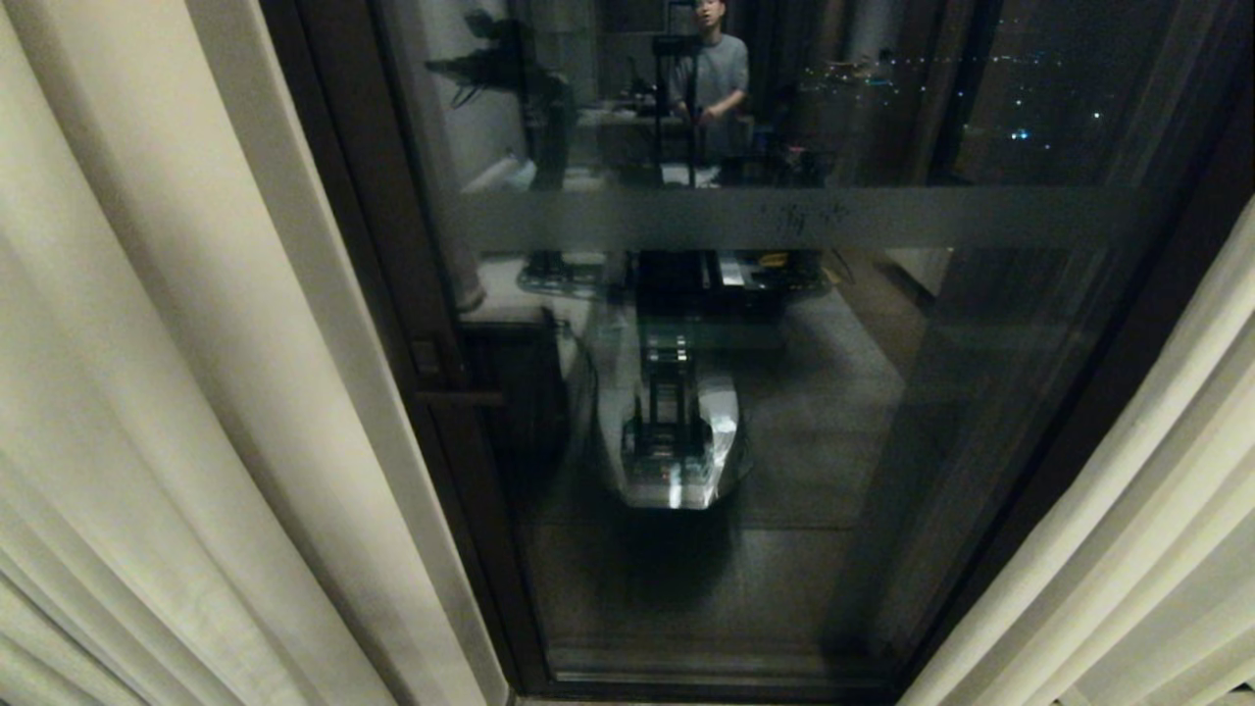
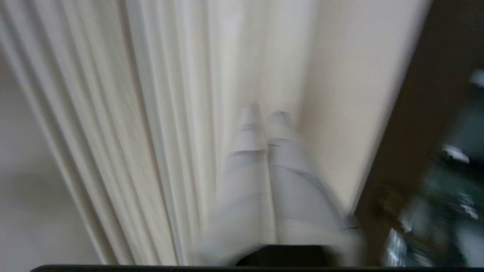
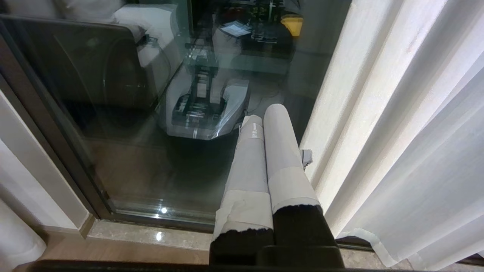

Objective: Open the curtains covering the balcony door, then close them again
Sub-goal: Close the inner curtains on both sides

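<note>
Looking at the curtains (image 1: 147, 392), I see them drawn apart, one panel at the far left and the other (image 1: 1128, 510) at the far right, with the balcony door (image 1: 745, 392) bare between them. So I judge the opening is done and the closing is the step in hand. My left gripper (image 2: 264, 117) points into the left panel's folds with its taped fingers (image 2: 247, 139) pressed together, holding nothing; I can't tell if the tips touch the cloth. To close well, I'd spread the fingers, take the panel's inner edge beside the dark door frame (image 2: 412, 124), pinch a thick fold instead of a loose pleat, then pull sideways across the glass, slowly, so the cloth doesn't slip. My right gripper (image 3: 264, 113) points level toward the glass, fingers together, empty, just beside the right panel.
</note>
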You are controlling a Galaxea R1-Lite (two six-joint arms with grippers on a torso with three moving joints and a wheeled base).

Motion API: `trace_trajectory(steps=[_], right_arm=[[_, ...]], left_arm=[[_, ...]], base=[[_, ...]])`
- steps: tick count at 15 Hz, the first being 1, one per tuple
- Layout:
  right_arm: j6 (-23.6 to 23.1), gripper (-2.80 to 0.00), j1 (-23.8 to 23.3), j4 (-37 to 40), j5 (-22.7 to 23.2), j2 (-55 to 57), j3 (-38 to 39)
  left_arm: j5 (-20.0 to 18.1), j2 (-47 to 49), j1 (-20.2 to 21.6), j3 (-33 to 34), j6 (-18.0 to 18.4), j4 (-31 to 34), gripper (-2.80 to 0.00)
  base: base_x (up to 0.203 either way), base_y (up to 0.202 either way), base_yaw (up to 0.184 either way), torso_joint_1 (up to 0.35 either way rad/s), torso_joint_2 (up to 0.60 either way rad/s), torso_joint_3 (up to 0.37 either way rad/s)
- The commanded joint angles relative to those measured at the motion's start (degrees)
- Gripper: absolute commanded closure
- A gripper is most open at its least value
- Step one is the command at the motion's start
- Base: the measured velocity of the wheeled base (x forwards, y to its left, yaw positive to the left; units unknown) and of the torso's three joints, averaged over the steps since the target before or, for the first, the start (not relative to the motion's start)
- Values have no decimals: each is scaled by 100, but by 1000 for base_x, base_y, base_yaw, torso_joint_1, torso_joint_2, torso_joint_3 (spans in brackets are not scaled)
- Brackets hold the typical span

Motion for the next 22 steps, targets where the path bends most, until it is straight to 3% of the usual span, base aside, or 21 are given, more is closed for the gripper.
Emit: trace_trajectory(steps=[1, 4, 9, 13, 19, 22], right_arm=[[-4, 0, 0, -1, 3, 9, 1], [-4, 0, 0, -1, 3, 9, 1], [-4, 0, 0, -1, 3, 9, 1], [-4, 0, 0, -1, 3, 9, 1], [-4, 0, 0, -1, 3, 9, 1], [-4, 0, 0, -1, 3, 9, 1]], left_arm=[[-11, 1201, 312, -182, -15, -576, -280], [-142, 1998, 603, -423, -41, -1234, -280], [-231, 2985, 1380, -967, -306, -1463, -280], [-828, 3425, 1918, -1214, -358, -1724, -280], [-1457, 3992, 2315, -1545, -683, -1741, -280], [-2194, 4434, 2507, -1902, -843, -1874, -280]], base=[[0, 0, 0, 0, 0, 0], [0, 0, 0, 0, 0, 0], [0, 0, 0, 0, 0, 0], [0, 0, 0, 0, 0, 0], [0, 0, 0, 0, 0, 0], [0, 0, 0, 0, 0, 0]])
